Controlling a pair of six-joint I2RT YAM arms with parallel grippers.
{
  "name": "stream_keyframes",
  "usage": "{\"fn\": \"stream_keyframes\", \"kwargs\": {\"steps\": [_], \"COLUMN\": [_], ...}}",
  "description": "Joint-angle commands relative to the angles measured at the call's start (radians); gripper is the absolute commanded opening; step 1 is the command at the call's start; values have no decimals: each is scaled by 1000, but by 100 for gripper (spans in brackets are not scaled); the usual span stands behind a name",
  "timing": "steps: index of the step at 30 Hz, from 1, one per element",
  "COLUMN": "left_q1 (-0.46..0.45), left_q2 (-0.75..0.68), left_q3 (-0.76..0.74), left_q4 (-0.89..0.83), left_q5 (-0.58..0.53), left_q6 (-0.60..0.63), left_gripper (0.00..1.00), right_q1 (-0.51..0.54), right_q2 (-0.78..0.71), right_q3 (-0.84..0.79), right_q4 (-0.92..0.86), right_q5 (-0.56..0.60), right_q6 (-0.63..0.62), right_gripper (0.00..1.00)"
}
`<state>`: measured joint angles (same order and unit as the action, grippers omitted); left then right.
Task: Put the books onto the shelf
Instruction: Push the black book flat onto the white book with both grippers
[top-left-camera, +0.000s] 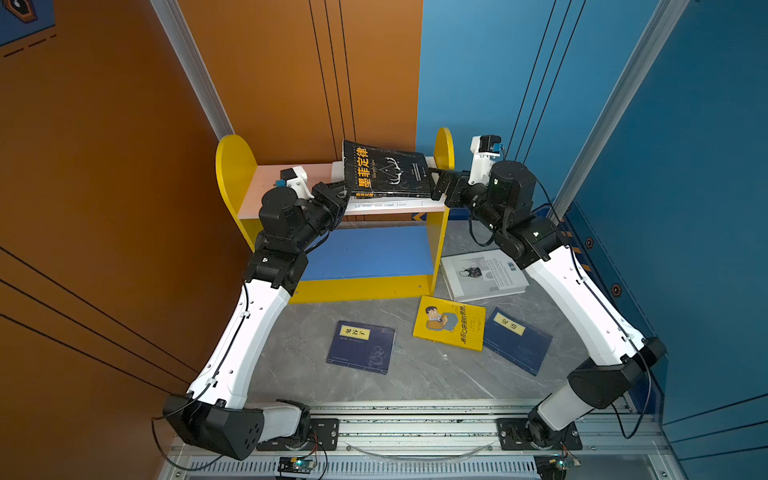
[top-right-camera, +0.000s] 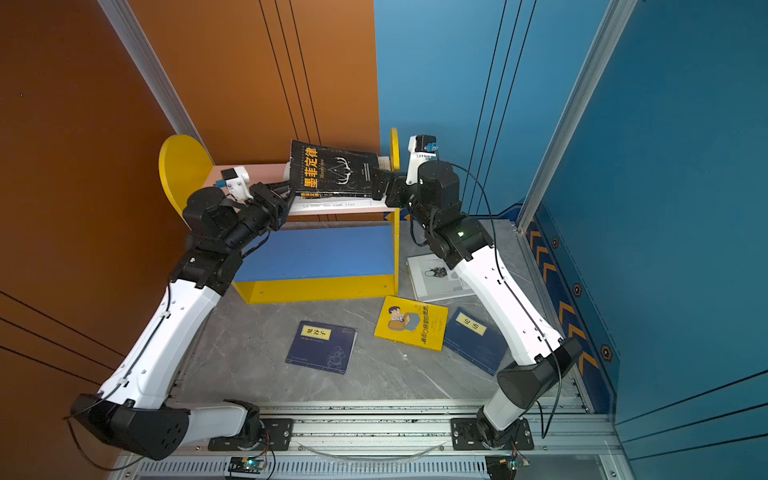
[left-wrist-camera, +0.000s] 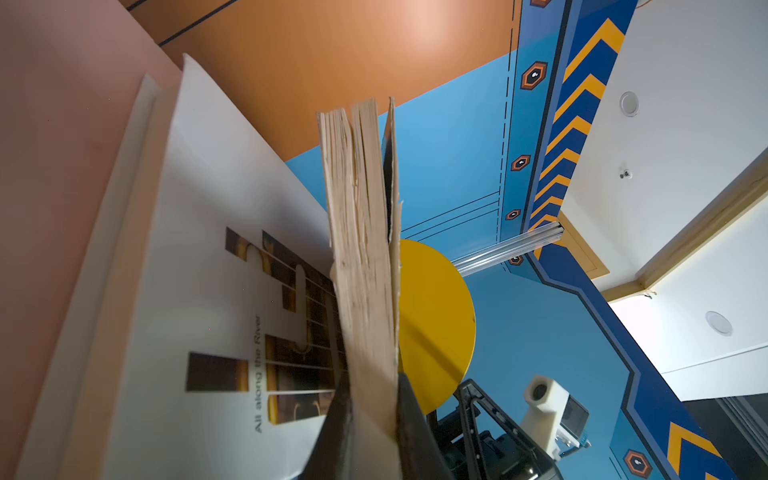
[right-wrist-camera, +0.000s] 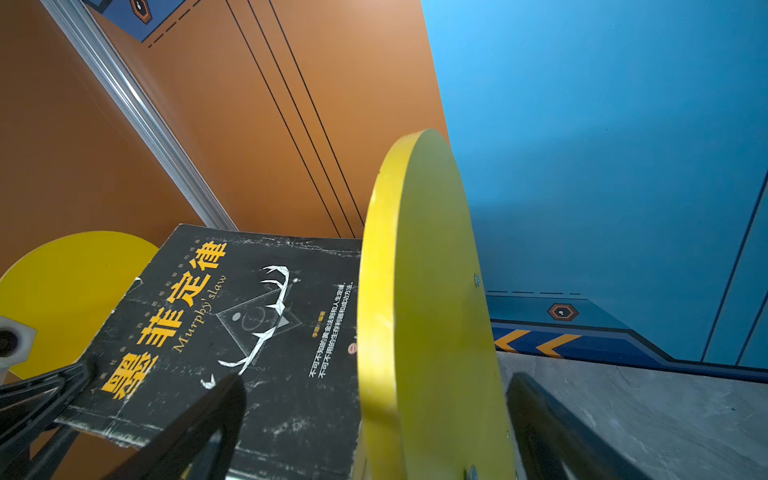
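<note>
The black book (top-left-camera: 386, 170) with orange characters is tilted over the shelf's (top-left-camera: 235, 166) pink upper board (top-left-camera: 270, 183). My left gripper (top-left-camera: 343, 193) is shut on its near left corner, and in the left wrist view the page block (left-wrist-camera: 361, 249) runs up from between the jaws. Under it a white book (left-wrist-camera: 208, 249) with brown blocks lies flat on the board. My right gripper (right-wrist-camera: 376, 380) is open and straddles the yellow right side panel (right-wrist-camera: 428, 311), with one finger (right-wrist-camera: 224, 399) over the black cover (right-wrist-camera: 249, 332).
On the grey floor lie a navy book (top-left-camera: 360, 347), a yellow cartoon book (top-left-camera: 449, 328), another navy book (top-left-camera: 517, 340) and a white/grey book (top-left-camera: 484, 272) partly under the right arm. The blue lower board (top-left-camera: 370, 249) is bare. Orange and blue walls stand close behind.
</note>
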<state>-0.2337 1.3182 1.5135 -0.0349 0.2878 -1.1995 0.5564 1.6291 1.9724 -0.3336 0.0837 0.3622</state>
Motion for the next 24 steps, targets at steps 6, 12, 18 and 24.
{"fn": "stream_keyframes", "kwargs": {"steps": [6, 12, 18, 24], "left_q1": [-23, -36, -35, -20], "left_q2": [23, 55, 48, 33], "left_q3": [63, 79, 56, 41], "left_q4": [82, 96, 99, 104], "left_q5": [4, 27, 32, 56], "left_q6": [12, -2, -7, -25], "left_gripper": [0, 0, 0, 0], "right_q1": [-9, -15, -13, -13], "right_q2": [18, 28, 38, 44], "right_q3": [39, 43, 45, 45], "right_q4": [-40, -44, -48, -55], "right_q5": [0, -15, -13, -7], "right_q6": [-9, -6, -3, -2], "right_gripper": [99, 97, 94, 94]}}
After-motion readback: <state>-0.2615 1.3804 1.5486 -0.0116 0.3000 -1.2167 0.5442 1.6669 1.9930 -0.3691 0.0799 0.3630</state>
